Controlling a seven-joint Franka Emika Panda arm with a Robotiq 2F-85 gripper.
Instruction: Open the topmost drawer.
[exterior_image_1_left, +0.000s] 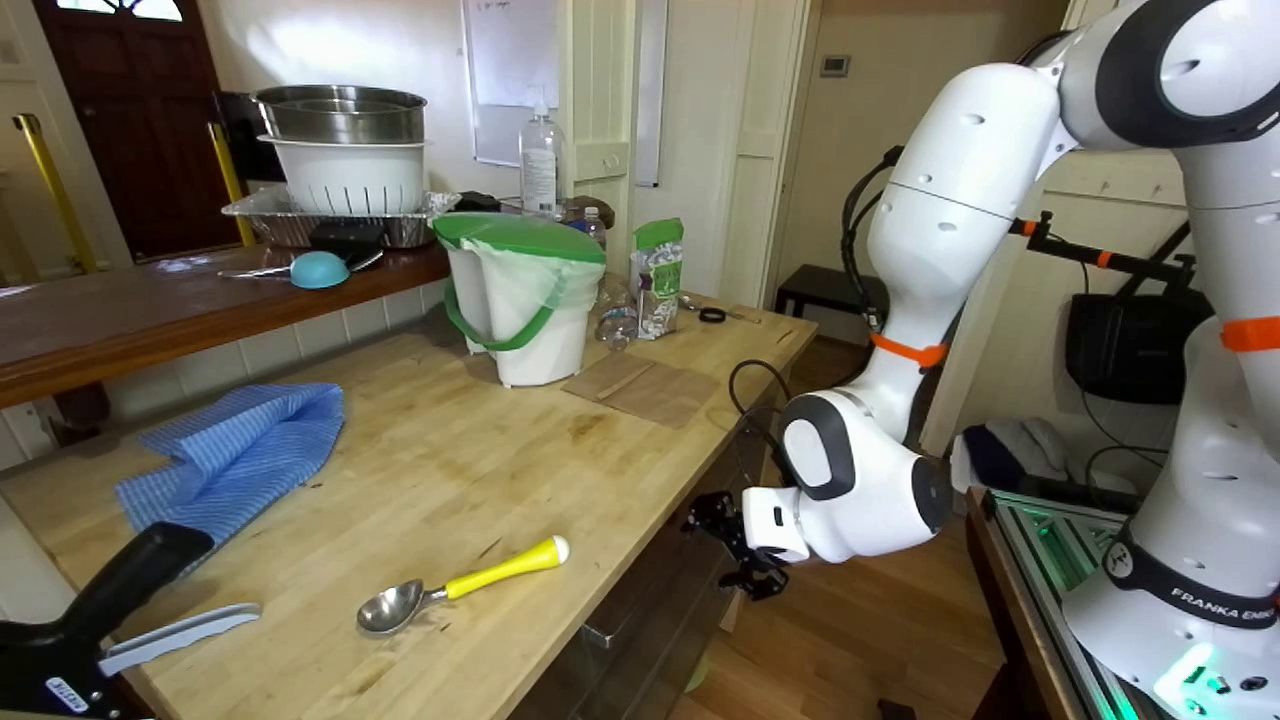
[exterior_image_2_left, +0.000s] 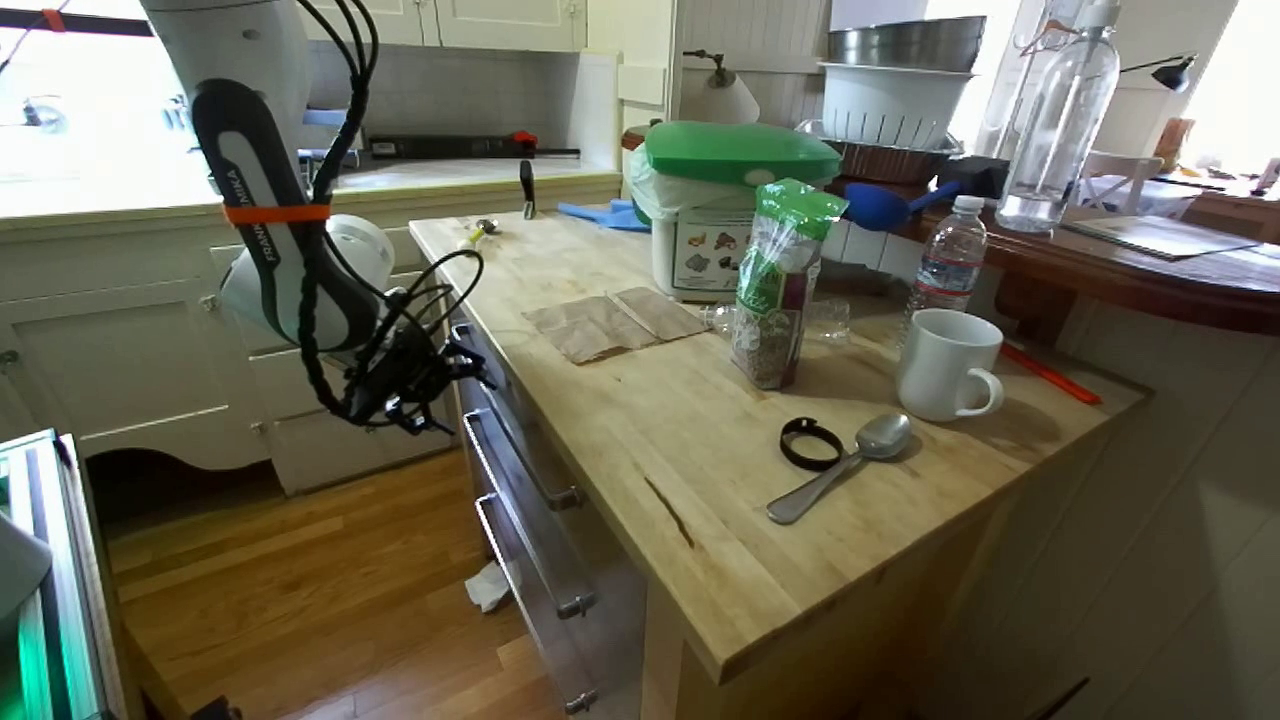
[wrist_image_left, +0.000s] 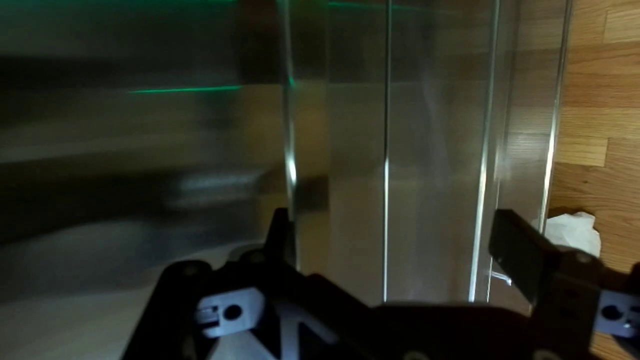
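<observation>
Hand (wrist_image_left: 393, 225) is spread wide near the closed topmost drawer (exterior_image_2_left: 525, 425); pretty cluttered surface (exterior_image_1_left: 410, 500) above, hardwood floor (exterior_image_2_left: 330, 580) below.

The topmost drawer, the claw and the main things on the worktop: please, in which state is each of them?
Topmost drawer, shut
Claw, open, nothing gripped
Bucket, green lid on
Green-topped packet, upright; opened or not, unclear
White mug, upright, contents not visible
Water bottle, upright, cap on
Blue cloth, crumpled
Yellow-handled scoop, lying down
Metal spoon, lying flat
</observation>
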